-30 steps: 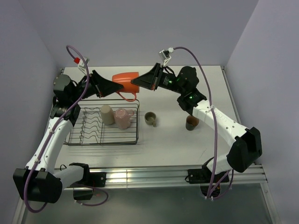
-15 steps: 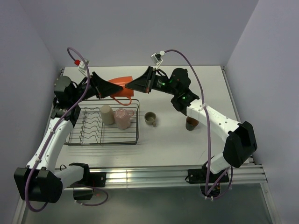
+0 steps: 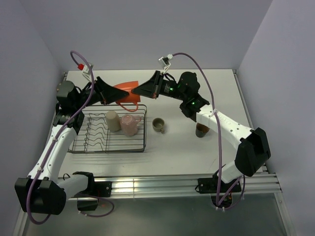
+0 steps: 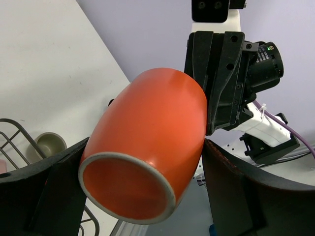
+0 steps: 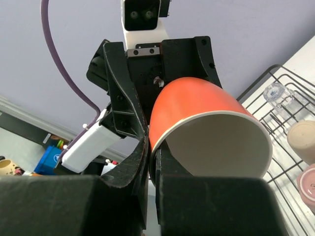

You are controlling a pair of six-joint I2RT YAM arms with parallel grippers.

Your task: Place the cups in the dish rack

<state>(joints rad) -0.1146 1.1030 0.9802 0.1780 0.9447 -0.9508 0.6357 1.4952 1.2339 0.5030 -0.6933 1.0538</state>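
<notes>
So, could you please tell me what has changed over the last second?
The right gripper, pinching the orange mug by its rim, carried it left between the left gripper's fingers. The dark wire dish rack and everything else stayed put.

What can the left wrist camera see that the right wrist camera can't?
Only the left wrist view shows the small olive-green cup on the table and the orange underside of the orange mug. Only the right wrist view shows the clear glass and beige tumbler in the dish rack, plus the mug's pale end. Both show the mug between the left end effector and right end effector.
</notes>
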